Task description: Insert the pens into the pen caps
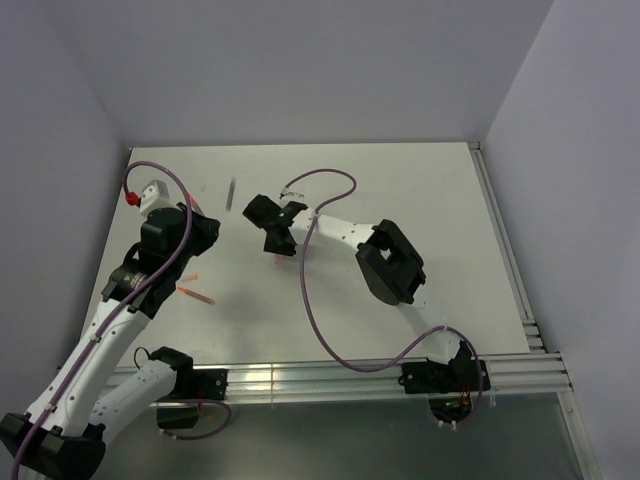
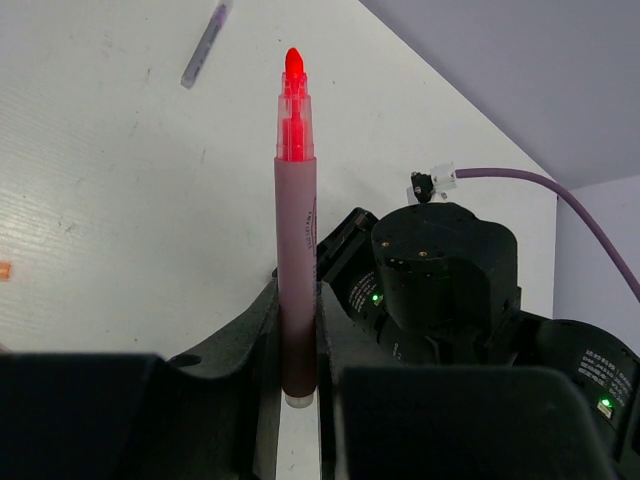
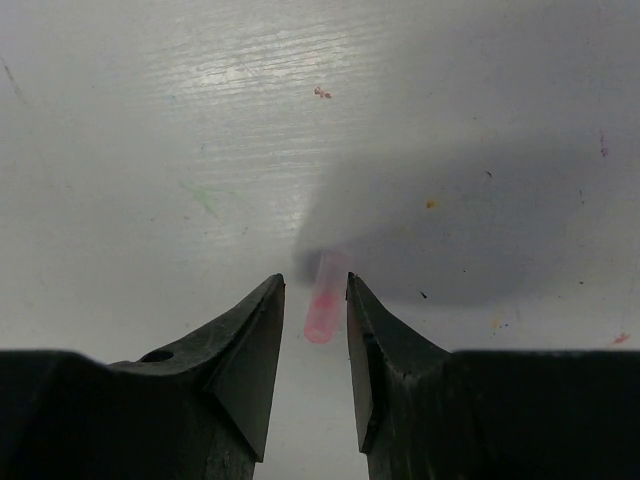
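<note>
Noting that the left gripper is clamping an uncapped red pen, tip sticking out, while the right gripper is straddling a pink cap on the table, jaws slightly apart, grip unclear; the grey pen is showing capped and is lying untouched.

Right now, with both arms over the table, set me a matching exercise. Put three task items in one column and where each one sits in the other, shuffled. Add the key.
Items
1. red pen
2. grey pen
3. pink cap

Places
A. lying on the table, untouched
B. between the fingertips of the right gripper
C. clamped in the left gripper, tip bare

Pairs: 1-C, 2-A, 3-B
</note>
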